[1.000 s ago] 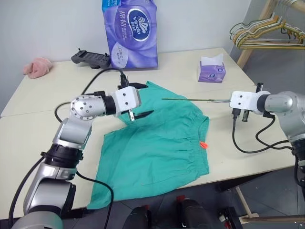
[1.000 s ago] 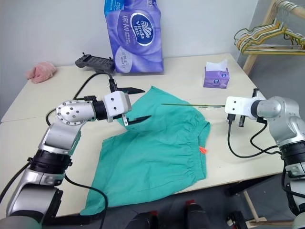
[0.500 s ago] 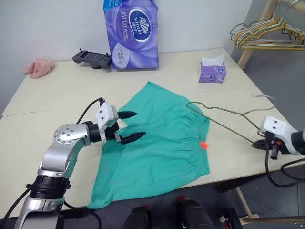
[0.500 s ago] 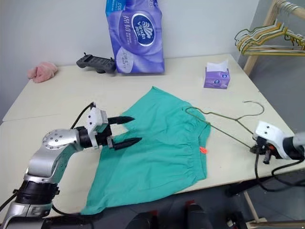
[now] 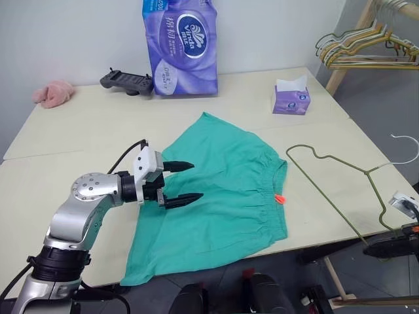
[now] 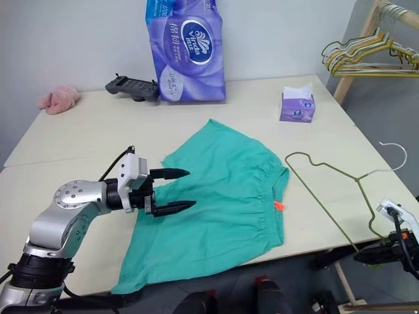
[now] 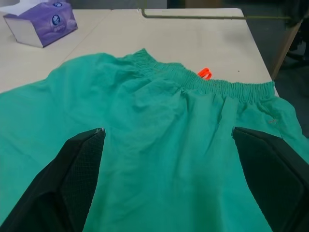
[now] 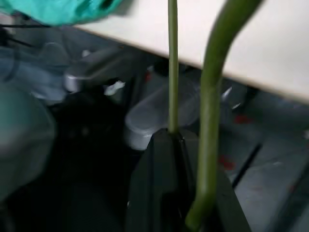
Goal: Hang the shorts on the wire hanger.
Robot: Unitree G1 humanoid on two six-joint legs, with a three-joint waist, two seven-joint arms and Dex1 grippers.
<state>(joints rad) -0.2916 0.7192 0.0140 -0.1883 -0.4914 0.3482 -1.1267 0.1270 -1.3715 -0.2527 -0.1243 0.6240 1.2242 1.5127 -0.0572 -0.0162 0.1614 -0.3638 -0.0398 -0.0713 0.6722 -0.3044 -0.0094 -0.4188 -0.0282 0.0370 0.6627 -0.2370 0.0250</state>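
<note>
**Desk:** What does the moment show?

**Photographer:** The teal shorts lie flat across the front of the pale table, waistband and orange tag toward the robot's right. The left gripper hovers over the cloth's left part, fingers spread wide and holding nothing. The right gripper, just off the table's right front edge, is pressed together on a bend of the wire hanger; the wire frame slants up over the tabletop, just beside the waistband, hook toward the far right.

**Desk:** And how should the step in hand go?

**Photographer:** Likely it is about getting cloth and wire together. The left claw would do well to come down on a hem or the waistband edge rather than mid-fabric, pinching one clean fold so the shorts lift without bunching. The right should keep the hanger's bar low and level, aimed at the opening. Whether the hanger's far end touches the table I cannot tell from here, so sliding it in slowly seems wise.
</note>
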